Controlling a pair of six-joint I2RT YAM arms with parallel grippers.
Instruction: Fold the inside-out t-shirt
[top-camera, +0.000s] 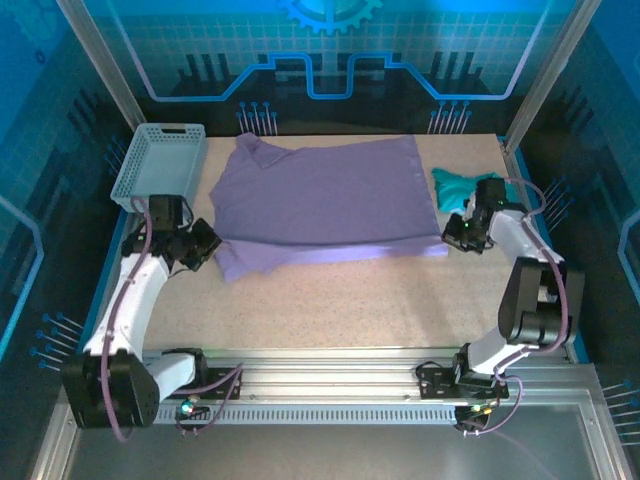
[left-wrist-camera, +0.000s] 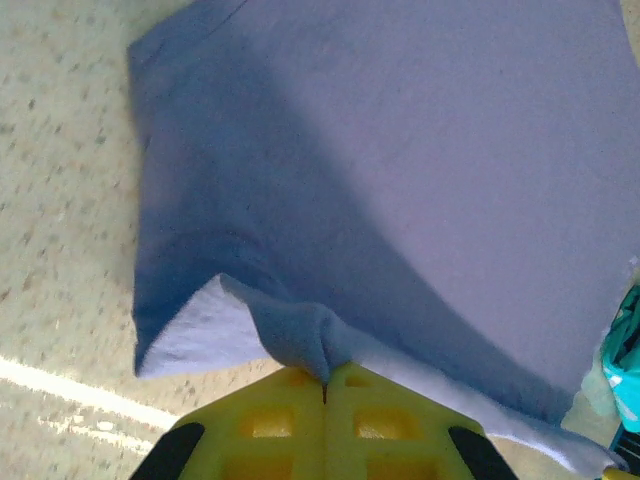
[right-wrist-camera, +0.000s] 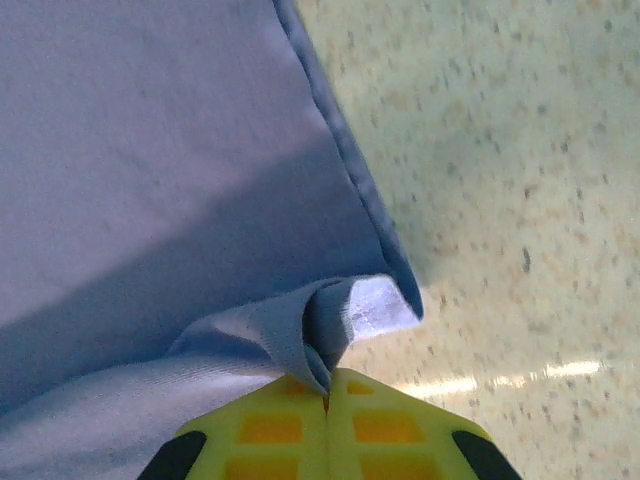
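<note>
Left tool clenched on a pinched fold of the inside-out t-shirt at its near left corner. Right tool likewise clenched on the near right hem corner, cloth bunched between its jaws. Shirt lies spread flat across the far half of the counter, between a blue basket and a teal garment. Assessment: fabric is thin, light and limp; it will likely sag and drag between the 2 holds. Corners and hems are the sound places to grip; a shallow pinch may slip.
</note>
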